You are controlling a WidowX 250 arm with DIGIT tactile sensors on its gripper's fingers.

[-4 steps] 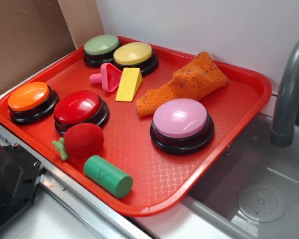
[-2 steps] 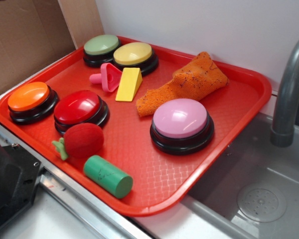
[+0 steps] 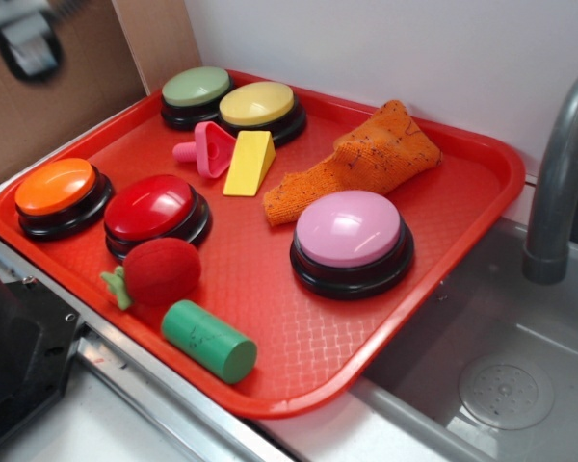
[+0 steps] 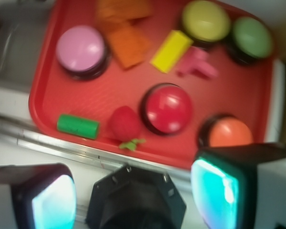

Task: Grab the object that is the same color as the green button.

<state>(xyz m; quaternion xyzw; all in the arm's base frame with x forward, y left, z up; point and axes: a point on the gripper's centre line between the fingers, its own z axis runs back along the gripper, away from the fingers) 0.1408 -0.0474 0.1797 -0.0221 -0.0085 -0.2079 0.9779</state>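
The green cylinder block lies on its side at the near edge of the red tray, just in front of the red plush strawberry. The pale green button sits at the tray's far left corner. My gripper shows only as a blur at the top left, high above the tray's near left edge. In the wrist view the gripper is open and empty, its teal pads wide apart, off the tray's edge. That view shows the cylinder at lower left and the green button at top right.
The tray also holds a yellow button, red button, orange button, pink button, yellow wedge, pink piece and orange cloth. A sink and grey faucet are at the right.
My gripper has come into the exterior view at the top left. Nothing on the tray has moved.
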